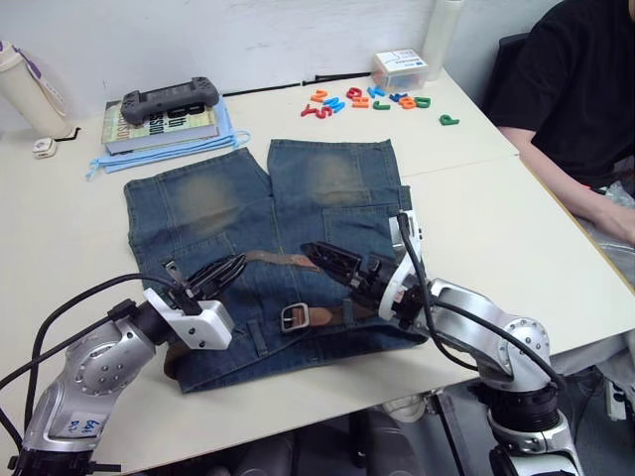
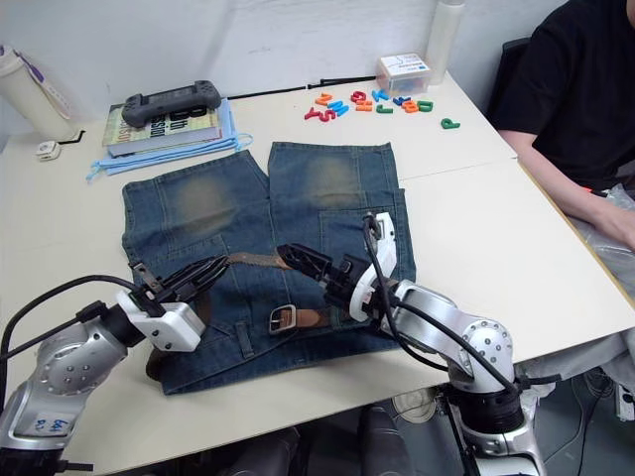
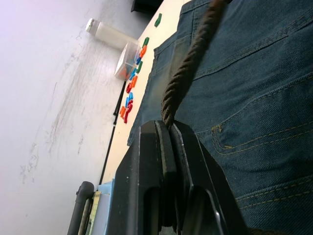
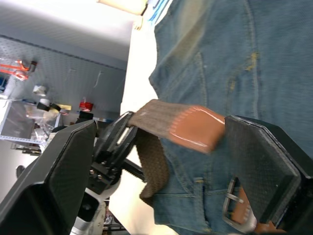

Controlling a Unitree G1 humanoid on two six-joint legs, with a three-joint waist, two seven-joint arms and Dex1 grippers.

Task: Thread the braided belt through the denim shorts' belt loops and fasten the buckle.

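Both arms reach low over the denim shorts [image 1: 268,238] spread on the desk [image 1: 496,228]. Left pincer [image 1: 230,266] is clamped on the braided belt [image 1: 273,258]; right pincer [image 1: 319,254] gapes wide around the belt's tan tip. One silver buckle [image 1: 294,317] lies on the waistband between the two arms.

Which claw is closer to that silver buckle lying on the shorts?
The right claw is closer, just above and right of the buckle. The left claw sits farther off to the buckle's left, shut on the braided belt.
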